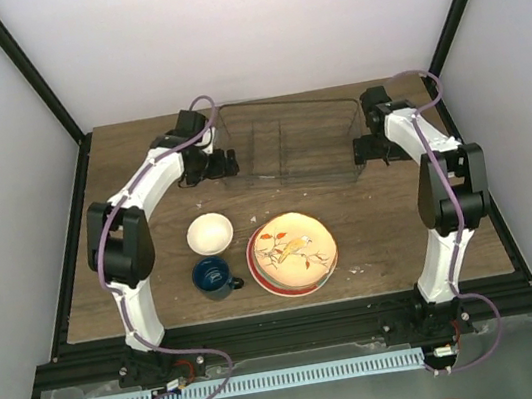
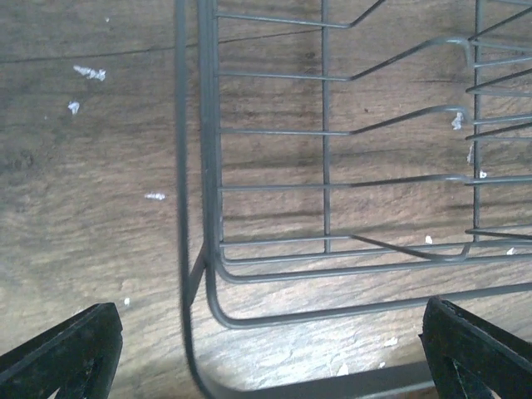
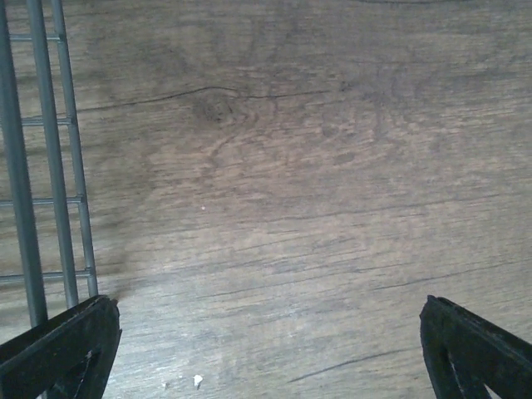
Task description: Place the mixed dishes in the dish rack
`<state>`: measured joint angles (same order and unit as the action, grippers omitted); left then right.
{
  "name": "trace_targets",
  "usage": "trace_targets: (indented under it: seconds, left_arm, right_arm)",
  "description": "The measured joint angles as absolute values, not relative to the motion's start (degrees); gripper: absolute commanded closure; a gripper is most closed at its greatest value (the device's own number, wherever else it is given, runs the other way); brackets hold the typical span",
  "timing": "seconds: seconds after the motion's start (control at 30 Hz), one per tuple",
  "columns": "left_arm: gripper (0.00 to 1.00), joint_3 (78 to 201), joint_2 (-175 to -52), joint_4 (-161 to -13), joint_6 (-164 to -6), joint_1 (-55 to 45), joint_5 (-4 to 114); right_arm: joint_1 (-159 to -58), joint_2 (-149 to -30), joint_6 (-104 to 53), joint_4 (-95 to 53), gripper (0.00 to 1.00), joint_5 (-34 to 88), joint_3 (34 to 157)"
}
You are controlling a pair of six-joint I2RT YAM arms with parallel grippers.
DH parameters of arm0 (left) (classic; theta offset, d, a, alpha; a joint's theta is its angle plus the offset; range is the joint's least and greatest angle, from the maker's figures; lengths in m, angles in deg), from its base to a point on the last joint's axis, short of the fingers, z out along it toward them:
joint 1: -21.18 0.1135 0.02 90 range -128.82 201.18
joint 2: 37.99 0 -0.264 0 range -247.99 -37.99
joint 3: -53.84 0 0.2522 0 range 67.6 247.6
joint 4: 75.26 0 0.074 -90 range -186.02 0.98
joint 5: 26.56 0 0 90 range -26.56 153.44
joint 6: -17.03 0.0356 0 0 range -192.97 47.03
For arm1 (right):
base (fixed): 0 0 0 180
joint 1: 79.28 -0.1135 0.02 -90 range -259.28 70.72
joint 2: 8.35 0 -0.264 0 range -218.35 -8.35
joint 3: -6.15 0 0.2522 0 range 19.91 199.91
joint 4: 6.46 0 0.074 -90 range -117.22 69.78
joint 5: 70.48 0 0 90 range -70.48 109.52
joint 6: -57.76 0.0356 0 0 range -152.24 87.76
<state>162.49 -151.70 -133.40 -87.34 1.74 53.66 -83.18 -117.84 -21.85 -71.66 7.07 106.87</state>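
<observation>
Just in front of the dish rack (image 1: 288, 145), we saw the bird-print plate (image 1: 294, 249) hiding its stack but for a red rim (image 1: 258, 274). In both wrist views the rack ran off-frame, and the left gripper (image 2: 270, 332) and right gripper (image 3: 270, 328) showed only finger corners.

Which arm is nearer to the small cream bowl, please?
Left. The left arm reaches the dish rack's left end, just beyond the small cream bowl; the right arm is at its right end, farther off.
</observation>
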Motion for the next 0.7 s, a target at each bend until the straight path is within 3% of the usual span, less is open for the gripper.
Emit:
trace_targets:
  seconds: [0.7]
  left_arm:
    - [0.0,156.2,-147.9,-133.48,-88.2,-1.23,54.34]
  right_arm:
    - [-79.91,-114.41,-22.57,-74.55,0.0,5.82,102.45]
